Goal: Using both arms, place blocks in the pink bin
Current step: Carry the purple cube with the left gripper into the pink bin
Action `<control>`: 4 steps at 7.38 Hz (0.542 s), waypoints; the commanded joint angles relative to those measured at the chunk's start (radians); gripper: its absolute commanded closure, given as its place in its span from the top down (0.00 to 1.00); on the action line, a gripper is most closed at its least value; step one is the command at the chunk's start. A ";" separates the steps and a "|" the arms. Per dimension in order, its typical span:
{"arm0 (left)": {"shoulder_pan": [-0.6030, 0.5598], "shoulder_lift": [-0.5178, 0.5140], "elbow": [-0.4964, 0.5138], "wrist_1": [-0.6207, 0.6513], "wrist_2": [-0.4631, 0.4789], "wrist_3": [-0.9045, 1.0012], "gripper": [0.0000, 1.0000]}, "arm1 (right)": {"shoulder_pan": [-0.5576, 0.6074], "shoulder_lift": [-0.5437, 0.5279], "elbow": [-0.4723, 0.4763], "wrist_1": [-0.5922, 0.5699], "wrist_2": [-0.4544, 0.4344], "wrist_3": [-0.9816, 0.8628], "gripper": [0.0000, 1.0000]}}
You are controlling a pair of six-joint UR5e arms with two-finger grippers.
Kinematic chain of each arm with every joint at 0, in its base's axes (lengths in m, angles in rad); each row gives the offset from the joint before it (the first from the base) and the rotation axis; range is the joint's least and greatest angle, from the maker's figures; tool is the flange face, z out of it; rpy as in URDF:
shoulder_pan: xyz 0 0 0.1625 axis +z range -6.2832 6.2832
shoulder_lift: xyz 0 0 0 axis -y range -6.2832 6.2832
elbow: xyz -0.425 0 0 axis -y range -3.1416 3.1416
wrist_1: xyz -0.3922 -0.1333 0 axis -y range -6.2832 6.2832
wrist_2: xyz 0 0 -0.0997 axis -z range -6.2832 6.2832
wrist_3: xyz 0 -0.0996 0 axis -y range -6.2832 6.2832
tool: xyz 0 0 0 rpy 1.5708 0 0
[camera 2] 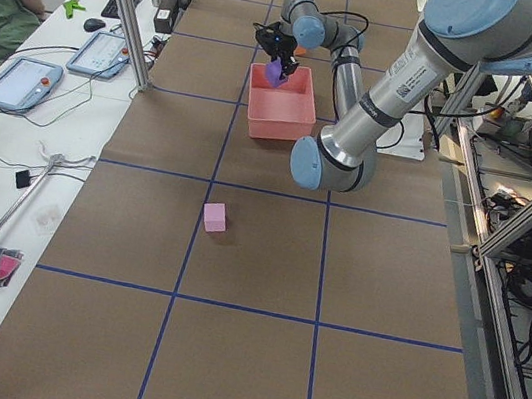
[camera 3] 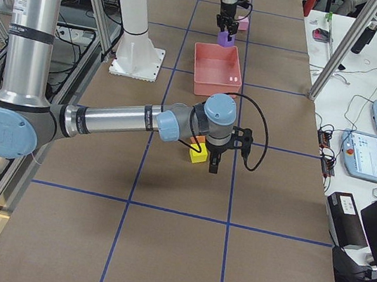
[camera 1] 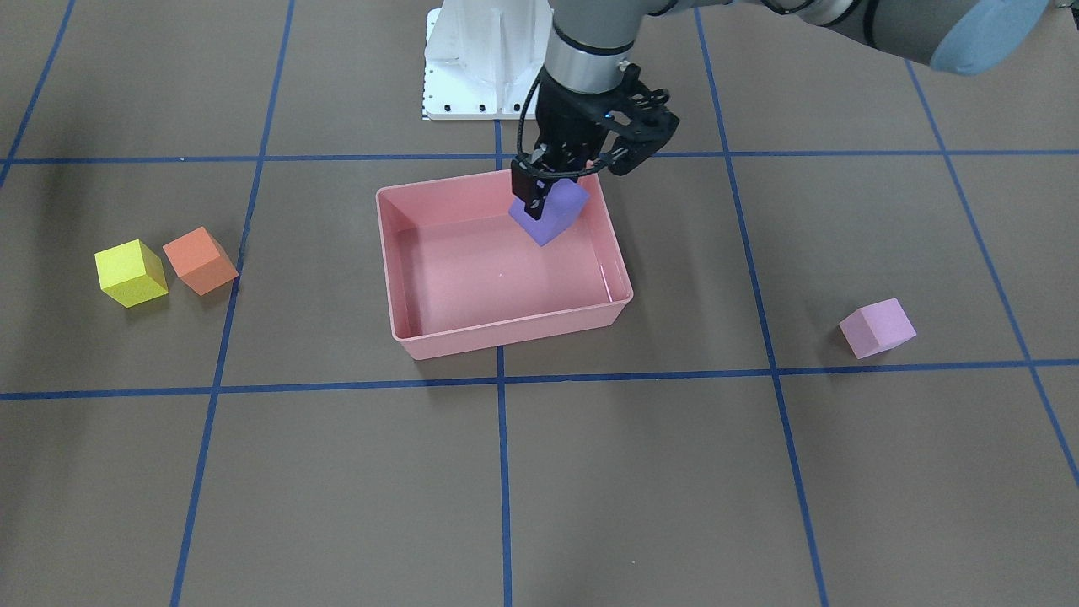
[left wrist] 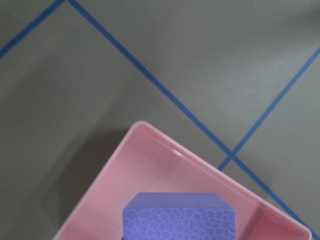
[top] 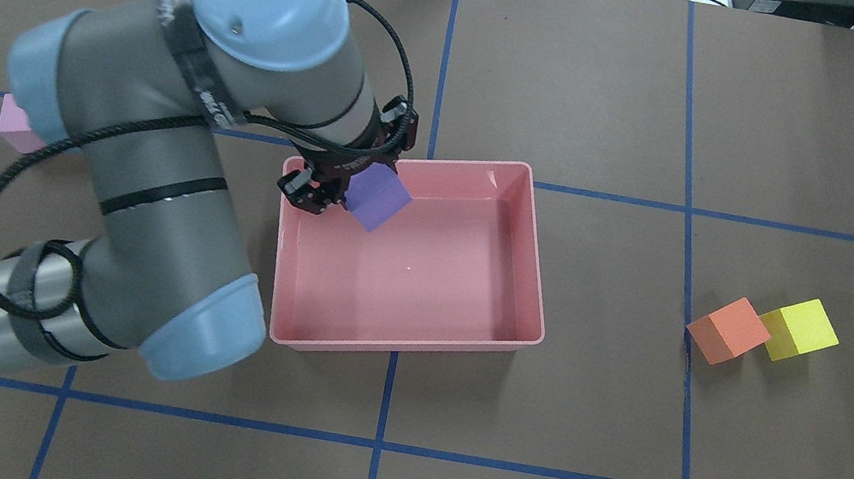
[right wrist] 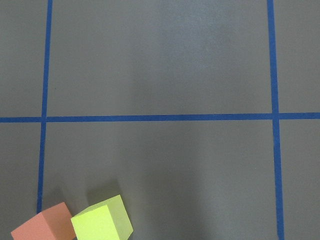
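Note:
My left gripper is shut on the purple block and holds it tilted over a back corner of the pink bin, above the bin's floor. The left wrist view shows the purple block over the bin's corner. The yellow block and the orange block sit touching on the table. The light pink block lies alone on the other side. My right gripper hovers beside the yellow block; it is open.
The white base pedestal stands behind the bin. Blue tape lines grid the brown table. In the overhead view the left arm's elbow hangs over the table left of the bin and partly hides the light pink block.

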 commanded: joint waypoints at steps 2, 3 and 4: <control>0.086 -0.055 0.145 -0.081 0.082 -0.022 0.28 | -0.104 -0.014 0.007 0.059 -0.058 0.027 1.00; 0.094 -0.053 0.148 -0.080 0.084 -0.009 0.99 | -0.162 -0.008 0.013 0.061 -0.097 0.083 1.00; 0.099 -0.055 0.141 -0.072 0.084 -0.009 1.00 | -0.225 -0.005 0.039 0.061 -0.148 0.129 1.00</control>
